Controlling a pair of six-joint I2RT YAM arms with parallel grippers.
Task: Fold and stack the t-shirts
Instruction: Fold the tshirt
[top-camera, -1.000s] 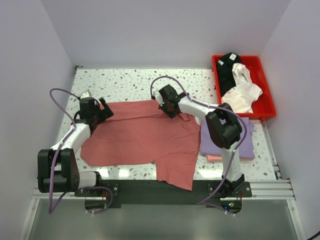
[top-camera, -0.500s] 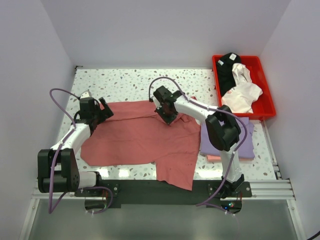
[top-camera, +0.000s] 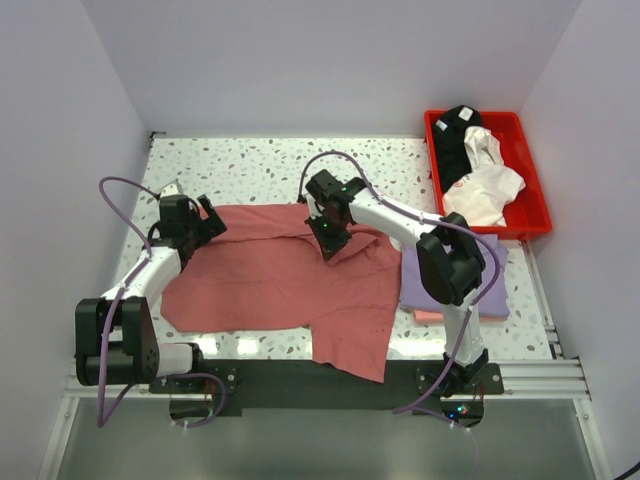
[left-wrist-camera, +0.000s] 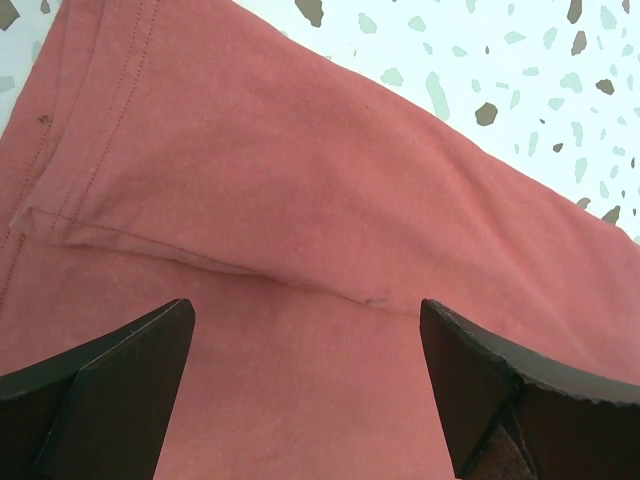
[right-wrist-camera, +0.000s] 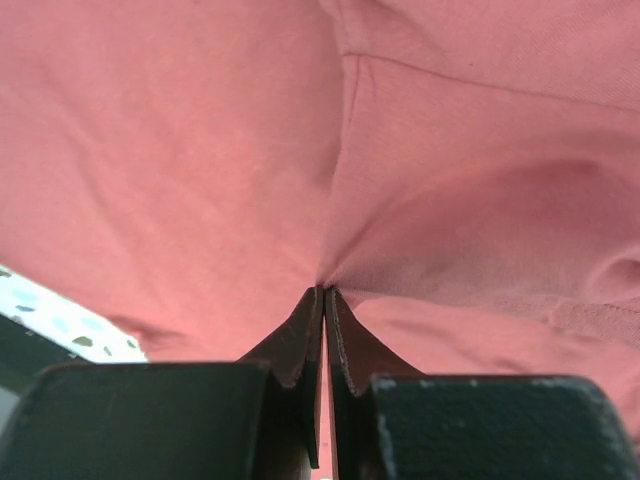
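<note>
A dusty red t-shirt (top-camera: 270, 270) lies spread over the middle of the table. My right gripper (top-camera: 328, 240) is shut on a pinch of its cloth near the top edge, and the fabric puckers toward the closed tips (right-wrist-camera: 324, 290). In the right wrist view the red t-shirt (right-wrist-camera: 180, 150) fills the frame. My left gripper (top-camera: 205, 222) hovers open over the shirt's upper left corner. In the left wrist view its fingers (left-wrist-camera: 305, 330) stand wide apart above the folded-over edge of the red t-shirt (left-wrist-camera: 300, 180), holding nothing.
A folded lavender t-shirt (top-camera: 497, 300) lies at the right on a pale pink one (top-camera: 428, 316), partly under the right arm. The red tray (top-camera: 541, 205) at the back right holds a black shirt (top-camera: 455, 140) and a white one (top-camera: 485, 185). Walls enclose the table.
My right gripper has moved toward the near left, dragging the pinched top edge of the red t-shirt over itself. The left arm has not moved.
</note>
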